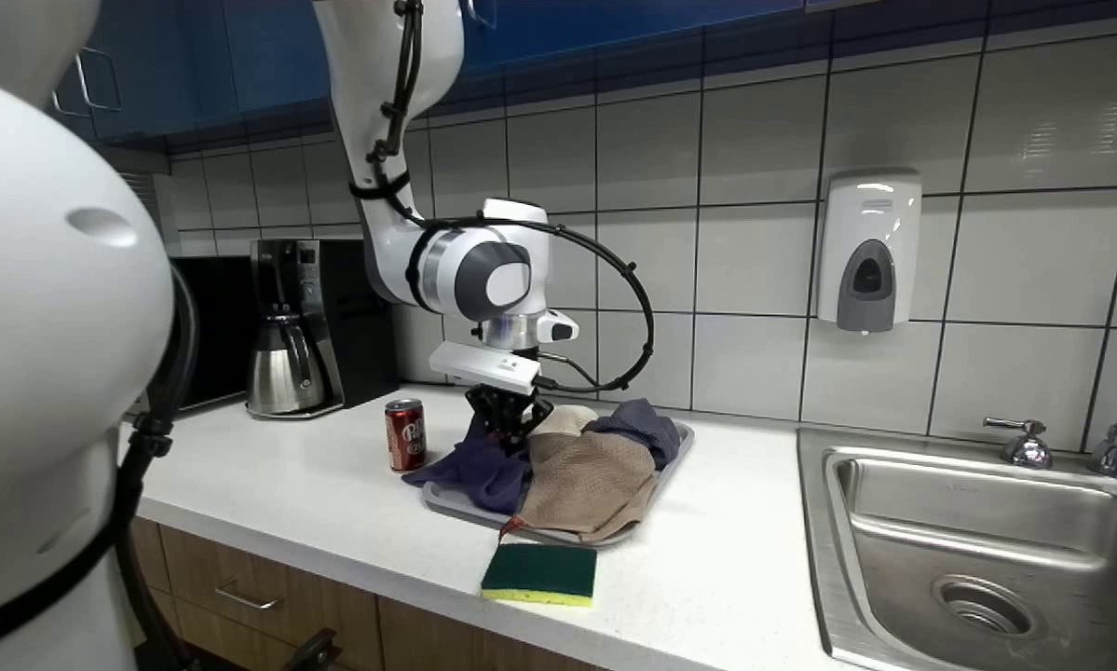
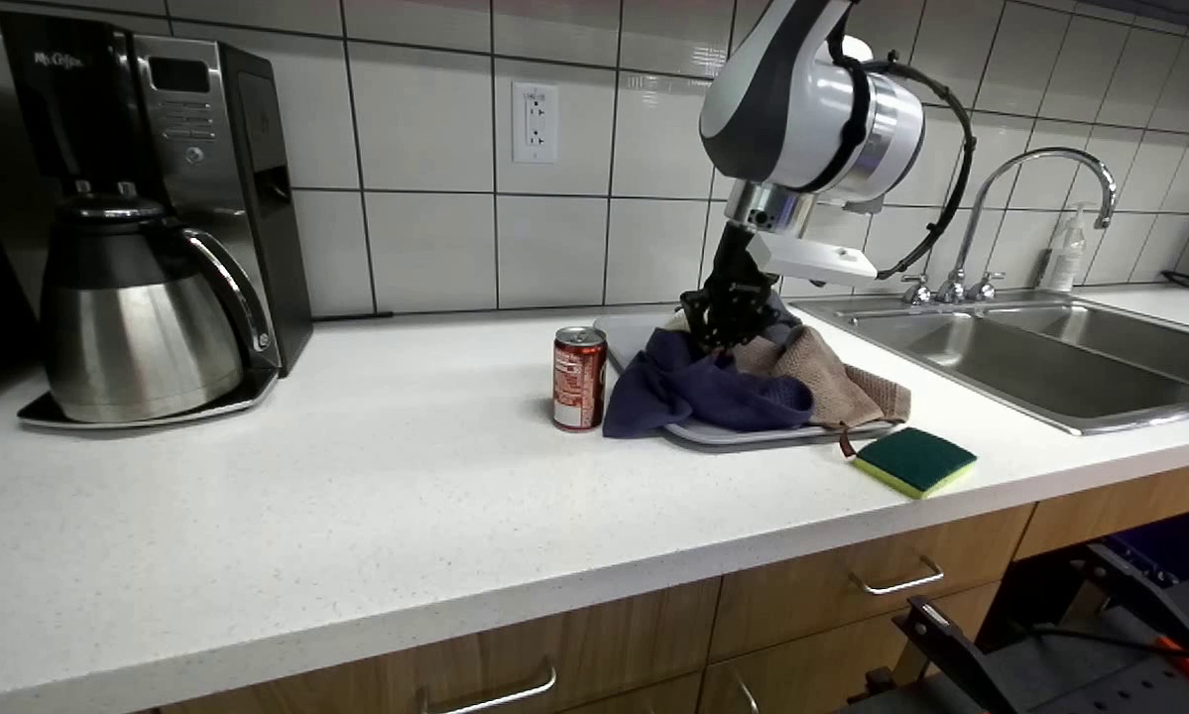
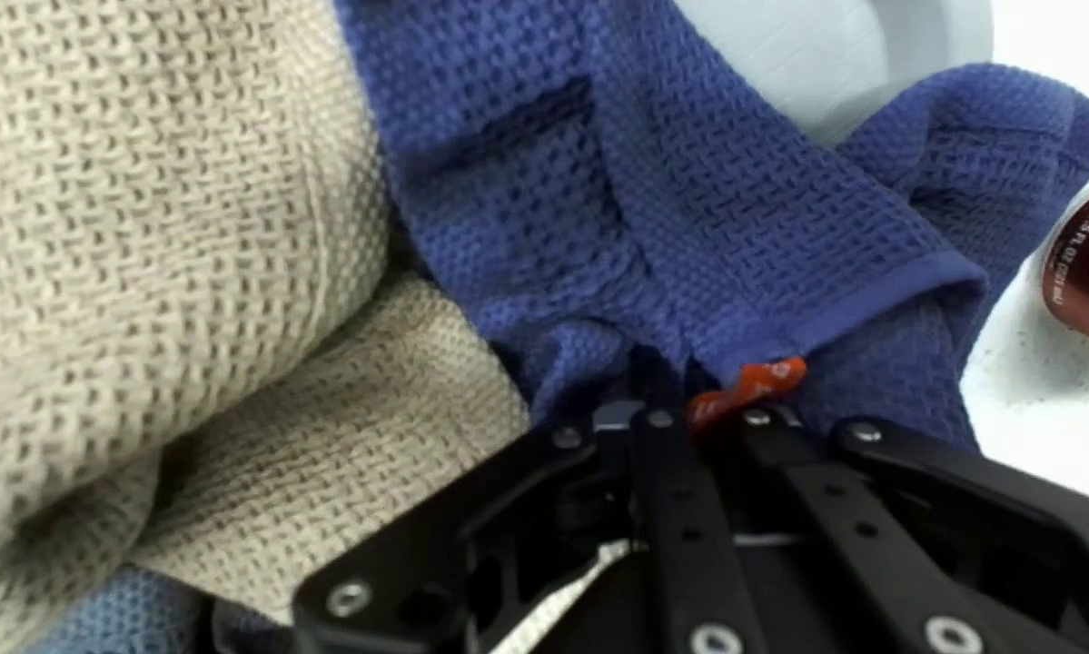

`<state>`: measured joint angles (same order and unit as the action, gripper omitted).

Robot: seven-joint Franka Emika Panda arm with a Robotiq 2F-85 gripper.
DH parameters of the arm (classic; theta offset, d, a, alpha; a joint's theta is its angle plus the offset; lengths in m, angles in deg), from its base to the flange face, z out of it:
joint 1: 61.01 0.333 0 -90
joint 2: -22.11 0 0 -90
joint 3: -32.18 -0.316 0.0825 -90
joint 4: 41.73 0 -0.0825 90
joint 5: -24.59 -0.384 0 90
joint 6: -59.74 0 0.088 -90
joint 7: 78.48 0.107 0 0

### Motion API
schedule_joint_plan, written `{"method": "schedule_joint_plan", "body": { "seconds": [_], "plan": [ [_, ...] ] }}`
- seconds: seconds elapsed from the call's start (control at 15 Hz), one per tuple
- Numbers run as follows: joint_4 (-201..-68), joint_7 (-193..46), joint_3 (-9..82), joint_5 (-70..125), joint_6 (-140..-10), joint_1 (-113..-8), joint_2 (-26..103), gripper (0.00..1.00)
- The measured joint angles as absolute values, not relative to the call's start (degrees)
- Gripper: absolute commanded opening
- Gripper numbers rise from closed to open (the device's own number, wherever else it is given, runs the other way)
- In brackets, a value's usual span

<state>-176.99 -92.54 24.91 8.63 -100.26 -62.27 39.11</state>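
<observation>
White counter [image 2: 356, 496], purple cloth [image 3: 689, 209] in end effector [image 3: 700, 418]

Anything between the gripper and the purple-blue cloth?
Nothing visible. In the wrist view the gripper sits right at the purple-blue cloth, apparently closed on a bunched fold, with a red tag showing at its tips. The brown cloth and soda can are to either side, not in between.

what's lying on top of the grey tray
On the grey tray: a purple-blue cloth partly spilling off it, a brown cloth, cream fabric and a blue-grey cloth. They cover most of it; anything beneath them can't be seen.
</observation>
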Motion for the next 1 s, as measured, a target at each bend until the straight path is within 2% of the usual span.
{"method": "schedule_joint_plan", "body": {
  "seconds": [1.0],
  "plan": [
    [-185.8, -94.3, 24.2, 2.3, -100.0, -62.4, 23.3, 0.02]
  ]
}}
